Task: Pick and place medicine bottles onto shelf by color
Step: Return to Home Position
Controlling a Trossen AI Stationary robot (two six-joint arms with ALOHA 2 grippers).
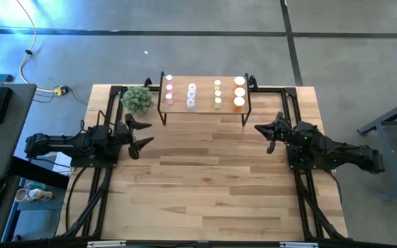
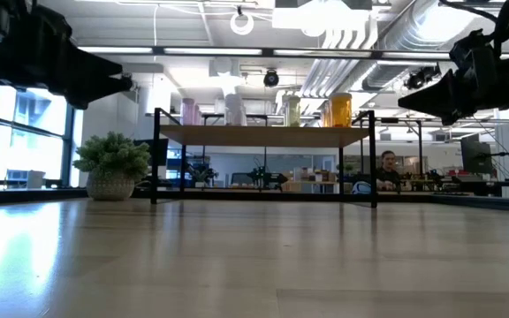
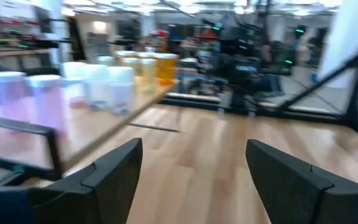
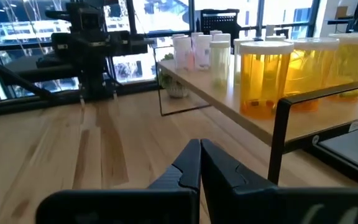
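The near half of the bench (image 1: 205, 196) is bare pale planking, narrow strips of light wood with straight seams, and it looks glossy in the low view. Black frame rails (image 1: 92, 200) run along its two side edges.

Farther in, both arms are held well above the bench at the sides and point inward, with open wood between them. The left tool (image 1: 145, 133) stands wide, its dark wedge-shaped fingers (image 3: 114, 174) well apart with nothing between them. The right tool (image 4: 200, 149) is pinched closed on nothing, its tips meeting. Both are clear of the shelf legs.

The shelf (image 1: 205, 107), a low stand with a light wooden top on thin black metal legs, sits at the far edge of the bench. All the medicine bottles (image 1: 191, 95) stand on it. They are small white-capped cylinders in four lines by colour: pink at the left end, then whitish, yellow-green, and orange at the right end. Only the high view shows three in each line. The low view merges each line into one cluster. The right wrist view shows the orange ones as see-through amber.

A bushy potted plant (image 2: 111, 163) sits just beside the shelf's left end. Its pale pot shows only in the low and right wrist views.

Beyond the bench, a person (image 2: 387, 168) shows just right of the shelf.
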